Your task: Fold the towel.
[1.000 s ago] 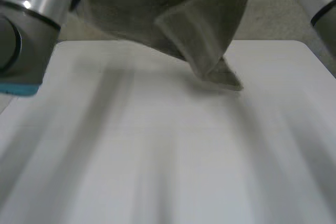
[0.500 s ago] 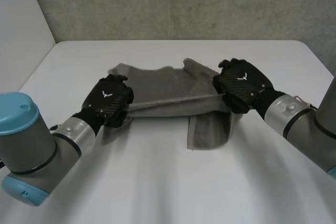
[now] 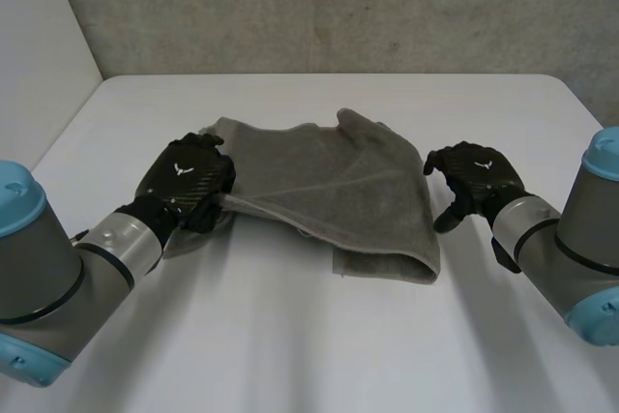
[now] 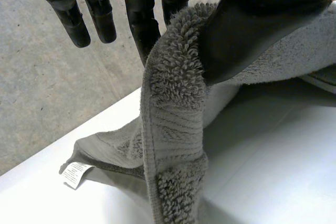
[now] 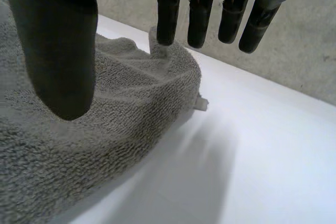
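Bright, even, diffuse light

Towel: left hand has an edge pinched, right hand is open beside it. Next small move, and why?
Probably lower the left hand and open it. It pinches the towel's left edge just off the table, while the rest lies doubled over. The right hand is open beside the right end, holding nothing, so this pinch alone holds cloth up.

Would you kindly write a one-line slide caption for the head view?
Left hand pinches one edge of the grey towel on the white table; right hand open beside its other end.
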Tool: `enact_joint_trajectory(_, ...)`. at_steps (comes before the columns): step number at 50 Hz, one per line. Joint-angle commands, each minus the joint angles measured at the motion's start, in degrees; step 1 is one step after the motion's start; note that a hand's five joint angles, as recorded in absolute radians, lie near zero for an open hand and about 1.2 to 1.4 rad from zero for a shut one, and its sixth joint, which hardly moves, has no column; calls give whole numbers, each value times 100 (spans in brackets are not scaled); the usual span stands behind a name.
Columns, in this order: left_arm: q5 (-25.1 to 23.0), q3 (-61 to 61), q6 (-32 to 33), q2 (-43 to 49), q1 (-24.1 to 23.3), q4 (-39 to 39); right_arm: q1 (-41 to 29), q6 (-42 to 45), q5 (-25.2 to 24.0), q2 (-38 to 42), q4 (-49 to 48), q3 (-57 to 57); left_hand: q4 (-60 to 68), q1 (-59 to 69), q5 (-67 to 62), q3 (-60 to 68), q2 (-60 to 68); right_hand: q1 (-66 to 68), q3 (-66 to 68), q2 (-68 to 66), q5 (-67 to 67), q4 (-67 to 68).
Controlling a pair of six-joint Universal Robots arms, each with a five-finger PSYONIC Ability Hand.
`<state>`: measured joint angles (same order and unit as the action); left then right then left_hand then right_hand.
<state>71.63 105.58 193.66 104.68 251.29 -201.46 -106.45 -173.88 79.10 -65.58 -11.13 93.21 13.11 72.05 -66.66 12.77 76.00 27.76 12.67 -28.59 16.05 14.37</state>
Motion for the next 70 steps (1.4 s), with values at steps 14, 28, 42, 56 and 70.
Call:
enact_joint_trajectory(14, 0, -99, -170, -18, -62, 54, -33, -164, -53, -904, 225, 1375, -311, 795, -334, -277, 400, -724, -267, 808, -553, -437)
enact_joint_trajectory(28, -9, -284, -900, -150, -89, 212, -103, -172, 123, -369, -555, 1428, -311, 795, -334, -277, 400, -222, -267, 305, -51, -437)
enact_joint_trajectory(42, -9, -275, -917, -202, -89, 406, -411, -981, 325, 379, -908, 971, -311, 795, -334, -277, 400, -18, -267, 102, 153, -437)
enact_joint_trajectory(56, 0, -249, -926, -483, 60, 441, -149, -1377, 650, 389, -1014, 821, -311, 795, -334, -277, 400, 302, -267, -218, 473, -437)
enact_joint_trajectory(70, -18, -196, -1207, -633, 246, 441, 230, -1394, 668, 265, -1058, 795, -311, 795, -334, -277, 400, 689, -267, -605, 860, -437)
